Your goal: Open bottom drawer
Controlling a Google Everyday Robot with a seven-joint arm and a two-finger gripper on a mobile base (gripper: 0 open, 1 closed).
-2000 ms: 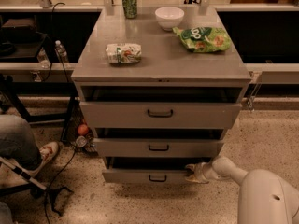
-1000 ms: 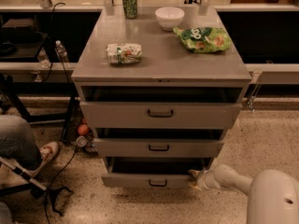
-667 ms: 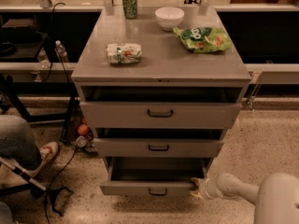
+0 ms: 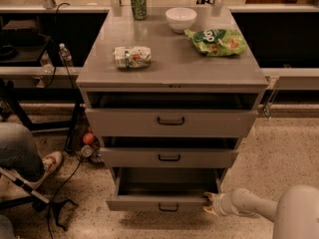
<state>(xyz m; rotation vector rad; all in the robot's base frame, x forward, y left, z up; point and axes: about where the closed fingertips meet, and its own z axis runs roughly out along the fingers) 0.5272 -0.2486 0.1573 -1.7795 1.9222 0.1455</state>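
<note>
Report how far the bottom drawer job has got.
Done: the shallow grey metal bottom drawer juts out past the mid-sized grey drawer above, with its plain grey inside showing. In hand: the gripper sits at the drawer's right front corner. Left: perhaps a little more pull, then backing away; its full travel is not visible.

**Bottom drawer stands open**

The bottom drawer [image 4: 162,201] is grey metal, the lowest of three in the cabinet [image 4: 172,68]; its front is shallow, with a small dark bar handle [image 4: 168,207] at centre; it stands well out and level, its plain grey inside showing; the gripper [image 4: 209,203] is low at the drawer's front right corner, against the front panel.
</note>
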